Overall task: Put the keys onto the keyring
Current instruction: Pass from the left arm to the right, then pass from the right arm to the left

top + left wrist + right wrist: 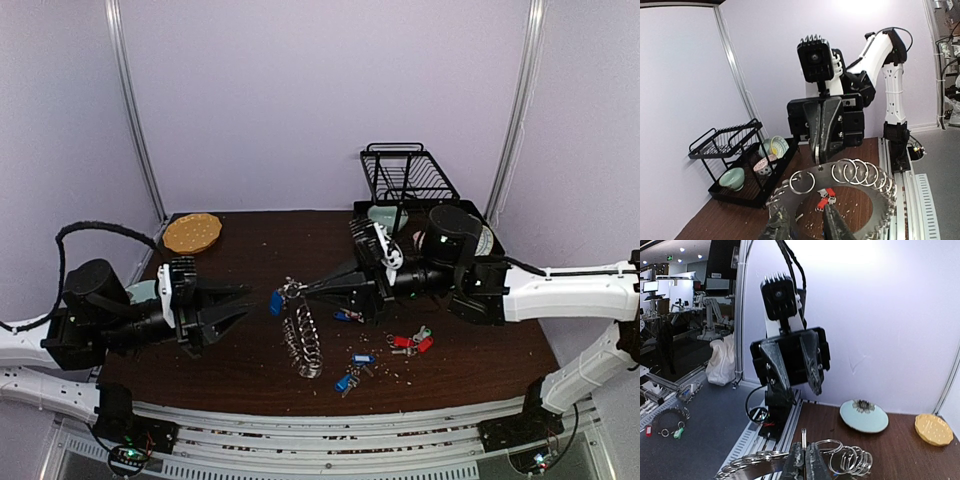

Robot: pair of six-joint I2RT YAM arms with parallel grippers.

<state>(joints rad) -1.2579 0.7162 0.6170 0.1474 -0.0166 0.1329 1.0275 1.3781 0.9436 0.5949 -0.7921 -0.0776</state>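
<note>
Pinching the raised end of the silver, chain-like keyring (305,345) of linked split rings with the right gripper (298,290), fingers pressed together. Holding the left gripper (245,303) spread, just beside. Trailing onto the dark brown table (250,250), near small silver keys (410,342) with red and blue plastic tags.

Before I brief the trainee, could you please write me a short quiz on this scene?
1. True or false: the whole keyring lies flat on the table.
2. Which one stands open? A) the left gripper B) the right gripper C) neither
3. What colour is the tag beside the raised end of the keyring?

Key
1. False: the right gripper holds one end up, and the rest hangs down to the table.
2. A: the left gripper's fingers are apart, and the right gripper is shut on the keyring.
3. Blue.
</note>
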